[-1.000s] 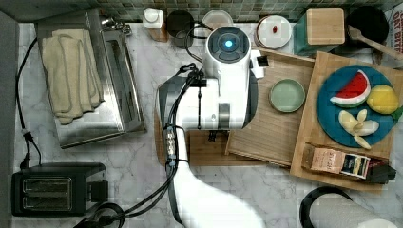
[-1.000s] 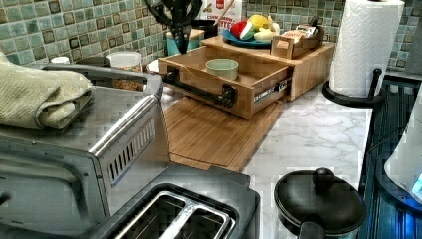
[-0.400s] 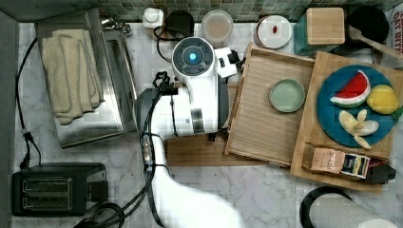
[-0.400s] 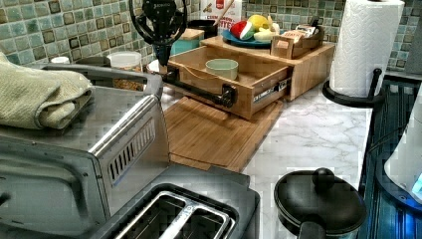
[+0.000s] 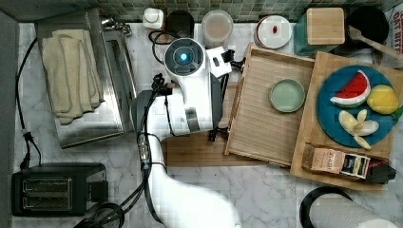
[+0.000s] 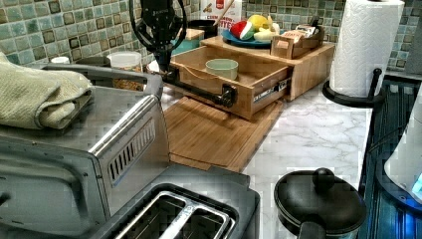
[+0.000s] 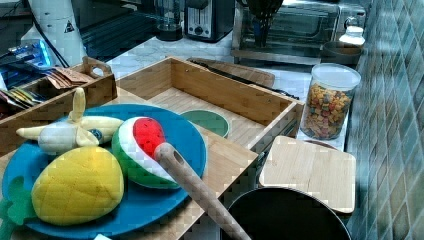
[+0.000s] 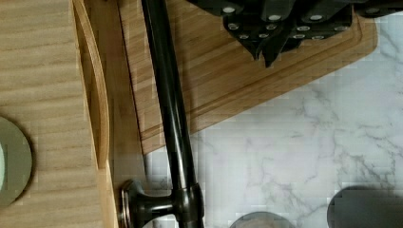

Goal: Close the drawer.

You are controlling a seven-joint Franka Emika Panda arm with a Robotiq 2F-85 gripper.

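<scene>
The arm [image 5: 190,95] has smooth white rounded shells with dark grey joint bands, and a round cap with a glowing blue light. Black cables [image 5: 142,142] loop along its side. The tool [image 8: 280,23] is black, studded with small silver screws.

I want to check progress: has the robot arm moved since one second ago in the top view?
Yes. In the top view the arm's wrist has shifted toward the top view's left, away from the green bowl and off the drawer, toward the toaster oven.

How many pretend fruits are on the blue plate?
3: the watermelon slice by the drawer-side rim, the yellow pineapple at the plate's far edge, the peeled banana near the tea box.
</scene>
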